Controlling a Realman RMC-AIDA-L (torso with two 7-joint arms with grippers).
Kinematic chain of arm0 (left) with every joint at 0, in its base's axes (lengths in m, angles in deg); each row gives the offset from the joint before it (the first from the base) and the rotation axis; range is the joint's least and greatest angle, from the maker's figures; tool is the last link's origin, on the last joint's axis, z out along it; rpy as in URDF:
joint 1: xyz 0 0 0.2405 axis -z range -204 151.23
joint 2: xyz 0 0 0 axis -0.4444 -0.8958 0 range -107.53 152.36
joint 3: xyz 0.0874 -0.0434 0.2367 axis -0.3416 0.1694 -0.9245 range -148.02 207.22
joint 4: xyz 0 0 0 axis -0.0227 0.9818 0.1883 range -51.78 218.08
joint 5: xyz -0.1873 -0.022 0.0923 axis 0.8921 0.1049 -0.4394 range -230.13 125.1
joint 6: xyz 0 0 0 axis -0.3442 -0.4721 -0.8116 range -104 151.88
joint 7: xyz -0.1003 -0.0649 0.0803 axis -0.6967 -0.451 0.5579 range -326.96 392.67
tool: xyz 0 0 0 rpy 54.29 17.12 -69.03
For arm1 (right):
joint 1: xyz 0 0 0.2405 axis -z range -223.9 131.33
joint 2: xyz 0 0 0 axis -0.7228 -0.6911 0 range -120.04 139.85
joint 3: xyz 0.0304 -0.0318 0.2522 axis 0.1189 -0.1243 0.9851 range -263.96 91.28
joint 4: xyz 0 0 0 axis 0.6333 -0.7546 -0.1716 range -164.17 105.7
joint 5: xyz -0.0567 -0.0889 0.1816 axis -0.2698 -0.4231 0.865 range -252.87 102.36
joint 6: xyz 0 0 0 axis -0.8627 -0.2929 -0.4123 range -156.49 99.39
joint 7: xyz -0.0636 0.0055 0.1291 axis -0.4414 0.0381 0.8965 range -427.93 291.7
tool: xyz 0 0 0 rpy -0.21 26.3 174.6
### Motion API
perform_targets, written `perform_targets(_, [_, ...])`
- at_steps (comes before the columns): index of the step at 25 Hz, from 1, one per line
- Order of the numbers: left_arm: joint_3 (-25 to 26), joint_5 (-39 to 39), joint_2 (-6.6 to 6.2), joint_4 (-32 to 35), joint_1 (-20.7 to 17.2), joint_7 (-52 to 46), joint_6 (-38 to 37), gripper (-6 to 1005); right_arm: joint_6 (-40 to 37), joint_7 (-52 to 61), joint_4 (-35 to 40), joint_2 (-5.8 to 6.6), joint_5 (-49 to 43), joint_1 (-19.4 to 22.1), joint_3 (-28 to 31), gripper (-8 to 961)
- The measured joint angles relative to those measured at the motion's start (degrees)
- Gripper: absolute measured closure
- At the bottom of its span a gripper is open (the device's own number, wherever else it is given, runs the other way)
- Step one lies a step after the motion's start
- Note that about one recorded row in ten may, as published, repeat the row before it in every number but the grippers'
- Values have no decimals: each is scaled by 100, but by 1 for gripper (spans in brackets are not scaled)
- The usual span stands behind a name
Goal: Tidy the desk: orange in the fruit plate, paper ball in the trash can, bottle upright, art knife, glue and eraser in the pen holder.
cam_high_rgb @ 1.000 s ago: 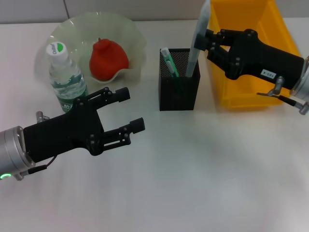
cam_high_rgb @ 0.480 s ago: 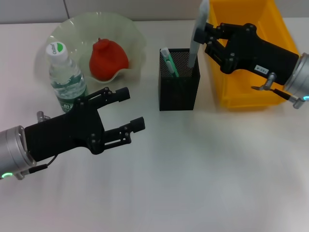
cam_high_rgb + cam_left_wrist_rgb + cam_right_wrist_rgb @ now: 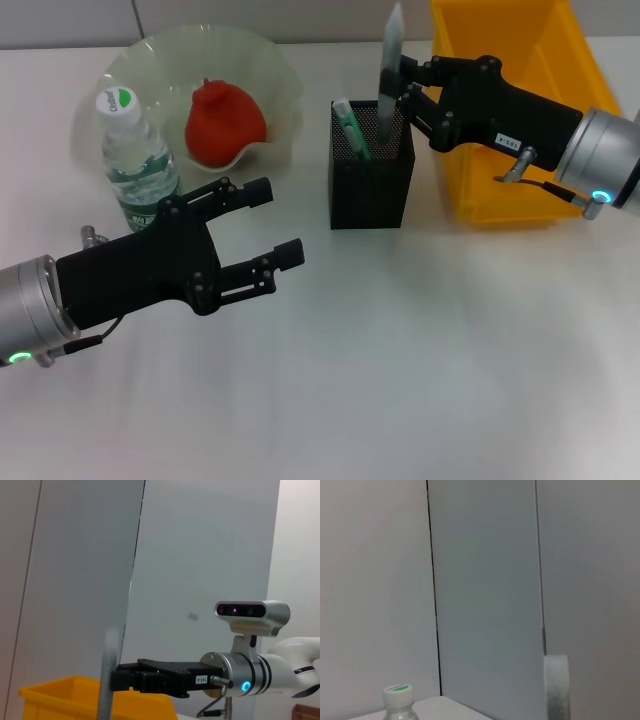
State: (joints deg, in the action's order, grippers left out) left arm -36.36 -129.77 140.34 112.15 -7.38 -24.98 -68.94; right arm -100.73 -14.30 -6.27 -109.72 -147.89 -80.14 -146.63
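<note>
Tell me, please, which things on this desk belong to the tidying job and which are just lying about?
Job:
- pen holder
- grey stick, in the right end effector
- bottle, upright
- fruit plate holding red fruit
- yellow bin

Lying about:
- nothing visible; left end effector hovers open

Open desk (image 3: 420, 380) lies in front; pen holder (image 3: 370, 190) crowded between fruit plate (image 3: 150, 60) and yellow bin (image 3: 480, 205).
</note>
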Motion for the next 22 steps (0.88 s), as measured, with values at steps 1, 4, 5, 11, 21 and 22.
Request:
perform_targets(1, [1, 0, 1, 0, 0, 0, 9, 217, 0, -3, -1, 0, -3, 0, 0, 803])
perform_targets(4, [4, 0, 2, 0, 0, 0, 48, 217, -4, -4, -3, 0, -6, 2, 0, 779])
perform_targets(5, [4, 0, 2, 0, 0, 0, 58, 217, -4, -4, -4, 0, -6, 7, 0, 771])
perform_targets(11, [14, 0, 2, 5, 15, 0, 64, 216, -104, 86, 2, 4, -7, 45, 0, 652])
perform_targets(21, [43, 0, 2, 42, 15, -5, 2, 216, -803, 362, 461, 30, -38, 471, 0, 492])
perform_targets(22, [43, 0, 2, 48, 15, -15, -4, 216, -888, 364, 516, 27, -31, 543, 1, 463])
